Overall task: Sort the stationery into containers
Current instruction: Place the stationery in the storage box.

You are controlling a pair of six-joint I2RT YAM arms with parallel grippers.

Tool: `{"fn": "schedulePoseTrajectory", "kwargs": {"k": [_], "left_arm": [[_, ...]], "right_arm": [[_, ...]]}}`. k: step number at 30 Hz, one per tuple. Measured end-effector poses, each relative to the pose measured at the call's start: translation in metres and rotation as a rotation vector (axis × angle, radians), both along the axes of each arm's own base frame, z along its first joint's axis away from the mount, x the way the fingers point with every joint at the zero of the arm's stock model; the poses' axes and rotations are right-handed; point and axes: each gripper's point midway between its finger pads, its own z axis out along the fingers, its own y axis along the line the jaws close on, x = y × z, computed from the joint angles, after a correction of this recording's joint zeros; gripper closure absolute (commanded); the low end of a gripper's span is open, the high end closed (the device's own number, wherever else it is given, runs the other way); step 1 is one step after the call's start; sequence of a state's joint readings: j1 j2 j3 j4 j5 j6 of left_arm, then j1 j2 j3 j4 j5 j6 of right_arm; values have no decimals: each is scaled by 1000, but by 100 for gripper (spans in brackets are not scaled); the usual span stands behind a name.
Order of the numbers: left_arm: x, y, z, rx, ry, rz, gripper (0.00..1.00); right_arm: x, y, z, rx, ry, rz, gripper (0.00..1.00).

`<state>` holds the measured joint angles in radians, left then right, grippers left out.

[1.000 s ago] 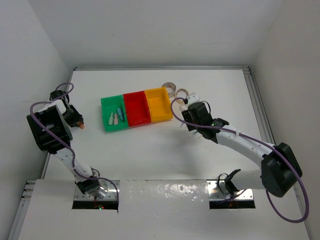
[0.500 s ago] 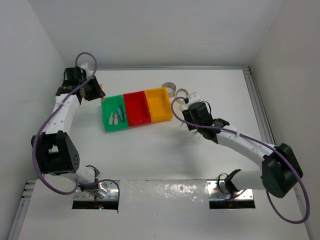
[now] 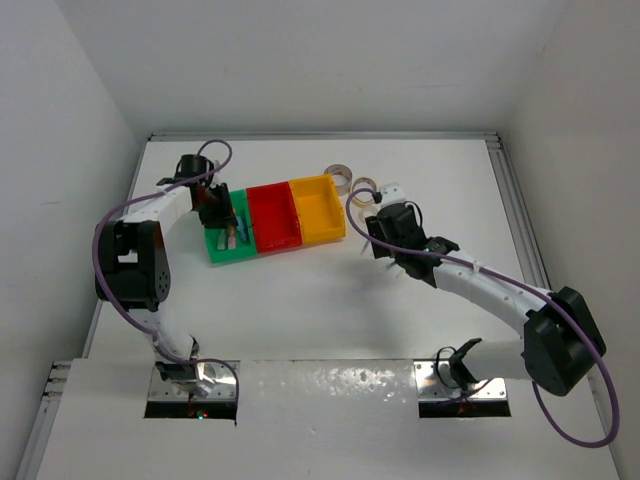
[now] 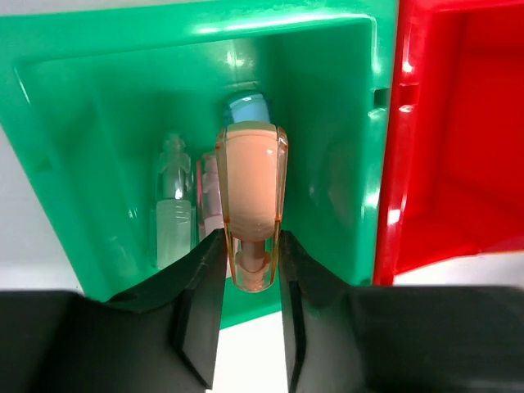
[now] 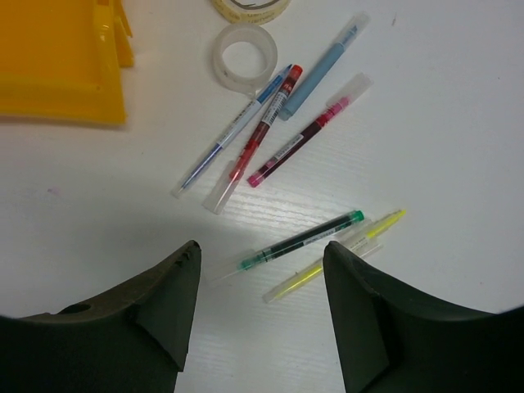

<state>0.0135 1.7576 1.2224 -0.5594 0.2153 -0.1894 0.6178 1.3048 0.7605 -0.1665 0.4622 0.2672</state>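
A smooth, round-ended orange marker [image 4: 251, 184] is pinched at its lower end between the narrowed black fingers of the left gripper [image 4: 248, 258], over the glossy green bin [image 4: 74, 106]; a blue marker [image 4: 246, 106] behind is mostly hidden; the right gripper [image 5: 260, 250] is spread wide, empty, above thin pens [image 5: 255, 135]; a clear tape ring [image 5: 244, 53] lies beside the yellow bin [image 5: 57, 74]; a tan roll [image 5: 250, 8] is cropped by the frame edge.

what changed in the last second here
The left end effector, shut on a short peach-orange rounded marker, swung from the table's left edge toward the far side, then right, and now holds it over the green plastic bin. The open right end effector, the red bin, yellow bin and tan tape rolls stayed put.
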Motion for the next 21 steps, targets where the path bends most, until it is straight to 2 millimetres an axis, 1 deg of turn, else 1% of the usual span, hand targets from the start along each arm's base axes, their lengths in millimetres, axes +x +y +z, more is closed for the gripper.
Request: {"fn": "schedulePoseTrajectory", "kwargs": {"k": [1,3,4,6,7,8,9,10,11,12,13,14,15,16,17,18,19,20,21], "left_arm": [[0,0,-2,5,4,3,64],[0,-3,-2,11,4,-3,54],[1,-3,-2,12,1,-3,53],[0,-5,-2,14,2,-3,53],[1,-5,-1,16,2,-4,53],[2,-6,2,19,2,-4,53],[5,-5,5,22,-7,-3,62],[9,-5,12,23,-18,2,71],[19,-4,23,29,-52,-3,84],[26,-4,33,28,-79,3,89],[34,-4,43,31,-109,2,92],[44,-3,57,33,-149,-1,92],[50,-2,66,34,-176,-2,92],[56,-1,79,35,-210,-1,84],[62,-1,92,38,-245,-10,78],[67,-1,106,43,-280,-22,73],[70,1,118,47,-308,-26,66],[75,2,132,53,-344,-38,64],[77,4,145,58,-375,-44,62]], "right_arm": [[0,0,0,2,0,-2,36],[0,-1,0,3,-1,-6,32],[1,-1,0,4,-1,-9,28],[1,-3,0,6,-1,-16,27],[2,-5,0,8,0,-22,28],[3,-7,0,12,0,-32,51],[4,-10,0,11,2,-39,69],[5,-12,0,18,5,-50,84],[7,-16,1,37,13,-72,100],[10,-18,2,49,17,-88,100],[13,-21,3,72,22,-108,98],[17,-24,5,97,26,-128,85],[21,-26,6,125,31,-150,71],[24,-29,7,154,37,-171,52],[26,-35,6,175,46,-193,47],[27,-37,5,196,52,-211,46],[28,-42,4,206,61,-229,48],[28,-47,1,221,74,-250,71],[27,-52,-2,225,86,-271,83]]}}
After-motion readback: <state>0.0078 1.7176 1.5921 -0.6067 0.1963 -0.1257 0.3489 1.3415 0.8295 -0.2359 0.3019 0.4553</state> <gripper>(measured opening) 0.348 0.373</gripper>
